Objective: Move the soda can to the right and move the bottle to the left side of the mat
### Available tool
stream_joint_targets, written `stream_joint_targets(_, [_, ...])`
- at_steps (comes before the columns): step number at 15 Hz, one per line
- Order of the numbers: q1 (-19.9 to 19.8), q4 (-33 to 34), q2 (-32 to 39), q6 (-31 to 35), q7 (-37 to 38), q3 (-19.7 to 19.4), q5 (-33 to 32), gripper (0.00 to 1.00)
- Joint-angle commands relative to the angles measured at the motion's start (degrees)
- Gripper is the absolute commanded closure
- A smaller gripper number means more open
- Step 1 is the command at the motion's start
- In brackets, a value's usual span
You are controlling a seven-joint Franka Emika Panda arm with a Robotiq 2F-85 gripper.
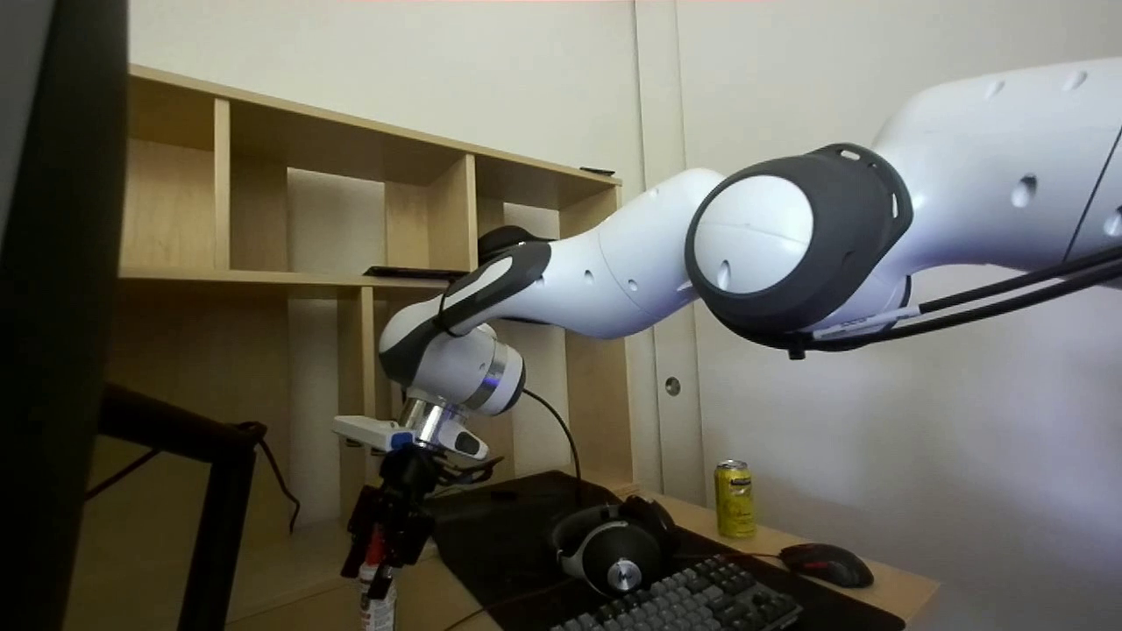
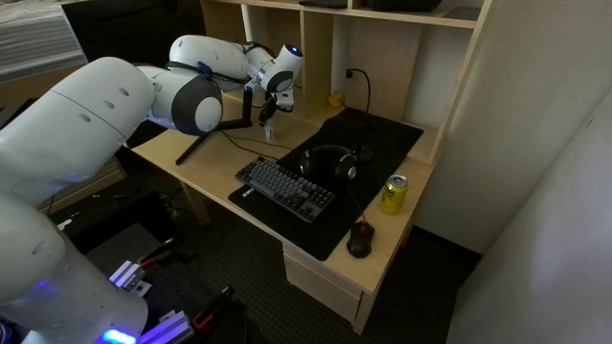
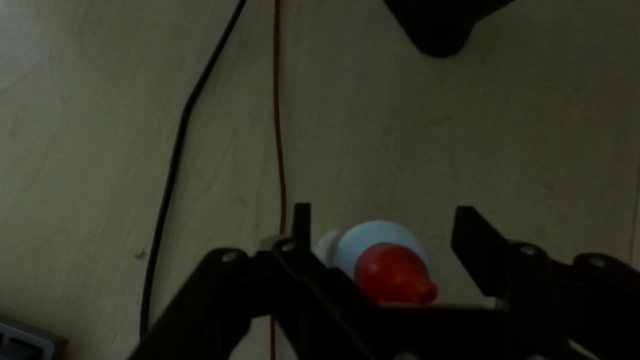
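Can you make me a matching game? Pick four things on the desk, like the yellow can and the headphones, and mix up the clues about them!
Things
1. soda can
2. bottle
3. headphones
4. mat

Clues
A. resting on thing 4
B. yellow with a silvery top
C. large, flat and black
D. between the open jaws of the gripper

Right pairs: 1-B, 2-D, 3-A, 4-C

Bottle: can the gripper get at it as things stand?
It looks so, yes: in the wrist view the open gripper straddles the bottle, its jaws apart on either side, and I see nothing between them and it to block closing.
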Motion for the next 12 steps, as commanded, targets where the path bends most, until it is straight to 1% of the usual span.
stream_joint_targets(1, [-0.3, 1.7, -0.8, -1.3, 0.3, 1.4, 1.1, 0.00])
stream_joint_targets(3, [-0.3, 1.4, -1.9, -3.1, 1.4, 1.3, 0.7, 0.00])
stream_joint_targets(6, [-0.9, 0.2, -4.1, -8.9, 4.9, 1.3, 0.7, 0.00])
stream_joint_targets(9, [-1.6, -0.4, -6.2, -13.2, 7.6, 1.3, 0.9, 0.00])
stream_joint_targets(10, [-0.7, 1.6, -3.7, -10.5, 6.6, 1.1, 0.3, 0.00])
stream_joint_targets(12, [-1.0, 1.6, -4.7, -12.0, 7.3, 1.1, 0.3, 0.00])
